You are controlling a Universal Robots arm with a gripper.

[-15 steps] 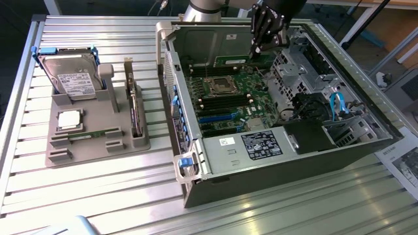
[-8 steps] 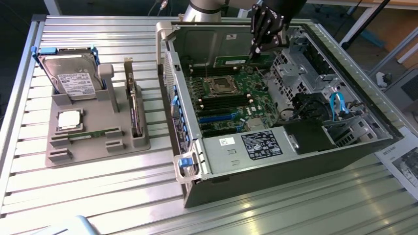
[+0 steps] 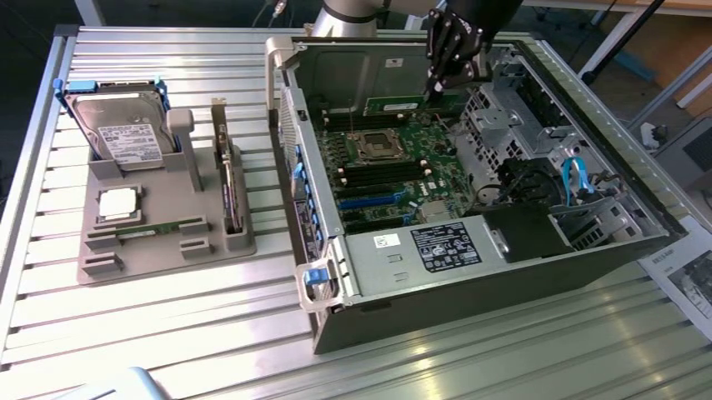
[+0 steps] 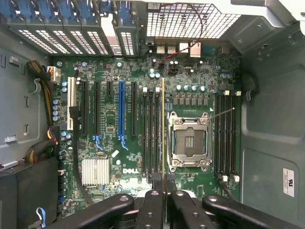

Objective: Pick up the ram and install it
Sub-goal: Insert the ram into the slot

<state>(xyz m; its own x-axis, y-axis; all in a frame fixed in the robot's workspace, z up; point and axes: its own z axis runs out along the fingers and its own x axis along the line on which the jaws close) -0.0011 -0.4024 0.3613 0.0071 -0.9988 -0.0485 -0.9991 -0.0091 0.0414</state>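
Got the ram (image 4: 163, 133) pinched edge-on in the pincer (image 4: 164, 194), hanging over the memory slots (image 4: 151, 129) beside the CPU socket (image 4: 189, 140), far end of the case (image 3: 468, 312). Could easily miss the slot if tilted, or jam against closed latches.

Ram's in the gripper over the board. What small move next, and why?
Probably ease straight down: the gripper is shut on the ram, which hangs edge-on, parallel to the memory slots beside the processor socket, seemingly not yet seated.

Ribbed metal table (image 3: 167, 333); grey parts holder (image 3: 156, 254) at exterior view's left; open computer case (image 3: 445, 308) beside it.
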